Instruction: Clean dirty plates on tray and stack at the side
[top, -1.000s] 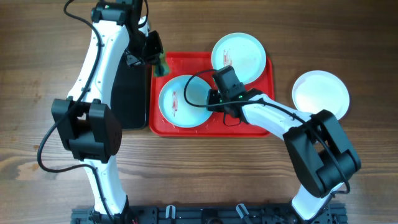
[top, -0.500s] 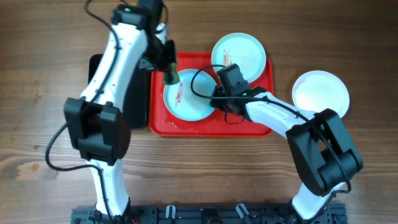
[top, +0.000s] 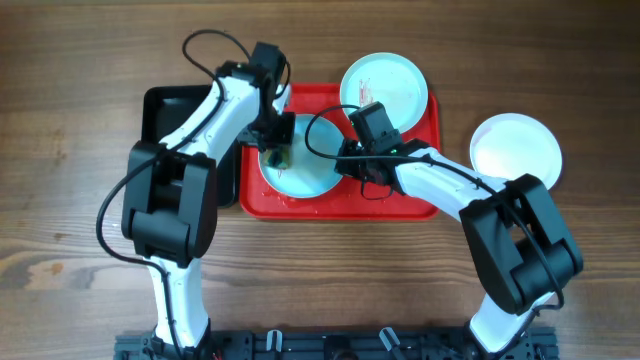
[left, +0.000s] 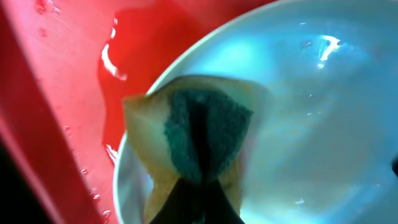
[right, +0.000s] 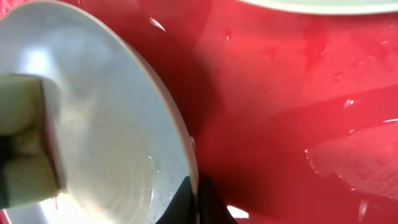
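One plate partly behind sponge

my left arm in glossy white shells with bulky black joint housings, my right arm built the same, thin black cables looping off both wrists, dark fingertips in my wrist views, black mounting rail at the base

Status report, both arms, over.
Left gripper shut on sponge, pressed to blue plate. Right gripper pinching that plate's rim. Smeared plate on tray uncleaned; nothing blocking.
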